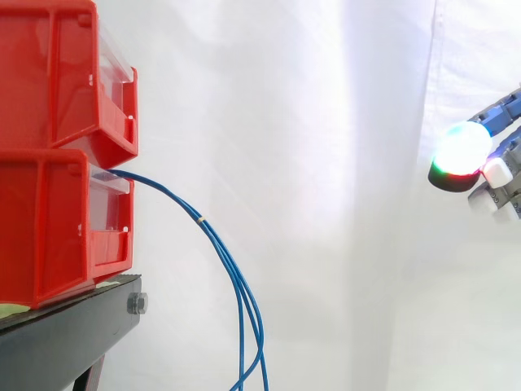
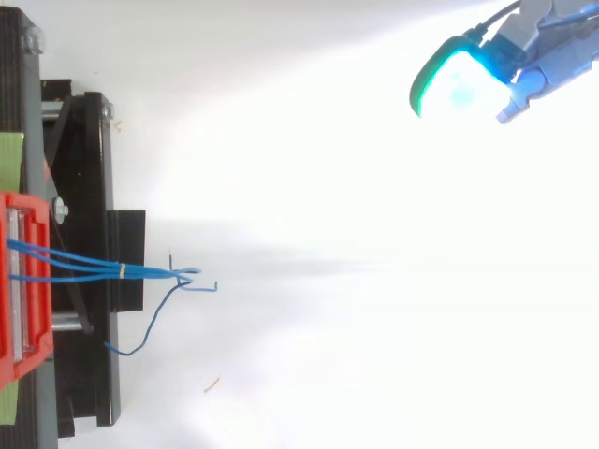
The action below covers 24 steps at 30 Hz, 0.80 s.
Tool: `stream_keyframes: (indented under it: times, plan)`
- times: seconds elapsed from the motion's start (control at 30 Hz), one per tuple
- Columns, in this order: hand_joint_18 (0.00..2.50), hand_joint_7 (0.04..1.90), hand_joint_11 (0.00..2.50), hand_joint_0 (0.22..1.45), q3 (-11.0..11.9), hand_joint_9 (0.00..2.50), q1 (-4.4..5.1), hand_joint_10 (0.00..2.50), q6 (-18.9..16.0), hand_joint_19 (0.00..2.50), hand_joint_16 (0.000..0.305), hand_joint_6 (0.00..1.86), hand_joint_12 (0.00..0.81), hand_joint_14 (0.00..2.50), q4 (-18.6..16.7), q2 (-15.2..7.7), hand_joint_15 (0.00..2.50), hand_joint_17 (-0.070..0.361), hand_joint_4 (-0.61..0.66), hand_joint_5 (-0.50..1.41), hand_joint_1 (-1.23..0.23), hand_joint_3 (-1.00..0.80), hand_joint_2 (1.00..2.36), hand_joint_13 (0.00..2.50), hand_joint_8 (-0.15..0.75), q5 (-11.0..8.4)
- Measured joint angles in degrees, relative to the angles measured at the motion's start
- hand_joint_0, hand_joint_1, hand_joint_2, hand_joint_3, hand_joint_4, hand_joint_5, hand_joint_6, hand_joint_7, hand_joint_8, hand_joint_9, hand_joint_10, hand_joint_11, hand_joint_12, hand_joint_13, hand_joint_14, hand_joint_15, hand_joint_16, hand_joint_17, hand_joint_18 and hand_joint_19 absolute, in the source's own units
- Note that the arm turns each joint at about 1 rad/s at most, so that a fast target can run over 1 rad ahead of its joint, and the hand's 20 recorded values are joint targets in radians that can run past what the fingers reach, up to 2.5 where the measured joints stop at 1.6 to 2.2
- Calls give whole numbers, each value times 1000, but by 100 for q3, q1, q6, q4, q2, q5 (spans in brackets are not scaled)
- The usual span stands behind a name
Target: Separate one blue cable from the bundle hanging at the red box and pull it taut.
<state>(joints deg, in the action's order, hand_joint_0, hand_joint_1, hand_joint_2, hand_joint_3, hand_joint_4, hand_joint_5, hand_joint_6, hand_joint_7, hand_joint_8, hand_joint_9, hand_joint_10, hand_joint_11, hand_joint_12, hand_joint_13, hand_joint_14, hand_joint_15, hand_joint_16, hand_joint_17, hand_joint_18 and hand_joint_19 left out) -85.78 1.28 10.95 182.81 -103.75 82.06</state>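
While the hand [image 1: 462,151] hangs at the right edge of the side view with its fingers reaching out loosely and holding nothing, the cables [image 1: 244,297] are well apart from it across open white space. They leave the front of the lower bin [image 1: 57,228], pass through a pale band [image 1: 201,219] and droop as a loose bunch toward the bottom edge.

To do this step well, I judge the hand should approach level and low, meeting the bunch below the band, where the strands start to fan out. From above, one strand [image 2: 153,321] curls away from the rest beside the stand [image 2: 94,187]; that looks the easiest one to single out. A thin pinch between pad tips suits it better than a broad wrap, which would likely gather several strands. The pull should then run straight away from the bin, slowly, since the band may drag its neighbours along.

Room is generous between hand and cables. The tight edges are the bin's lip, the upper bin [image 1: 49,73] overhanging it, and the stand's front corner; stopping short of these seems wise.
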Motion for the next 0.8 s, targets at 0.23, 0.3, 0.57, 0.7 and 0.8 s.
stream_keyframes:
  times: [0.23, 0.3, 0.57, 0.7, 0.8]
  plan:
    - [219, 719, 0, 524, 0, 234, 2, 0, -45, 0, 40, 502, 327, 0, -692, -9, 55, 90, 166, -259, -809, -500, 1000, 298, 243, -198]
    - [212, 714, 0, 525, 0, 225, 3, 0, -53, 0, 39, 501, 324, 1, -846, -29, 43, 89, 164, -259, -810, -500, 1000, 283, 240, -257]
    - [180, 716, 0, 512, 0, 232, 11, 0, -186, 0, 39, 502, 321, 1, -1102, -149, 26, 88, 168, -258, -767, -500, 1000, 262, 245, -316]
    - [181, 718, 0, 511, 0, 250, 17, 0, -294, 0, 39, 502, 322, 0, -1241, -225, 34, 89, 175, -255, -757, -500, 1000, 264, 255, -321]
    - [189, 720, 16, 511, 0, 281, 26, 0, -336, 0, 39, 502, 323, 0, -1306, -309, 38, 88, 184, -251, -748, -500, 1000, 279, 259, -321]
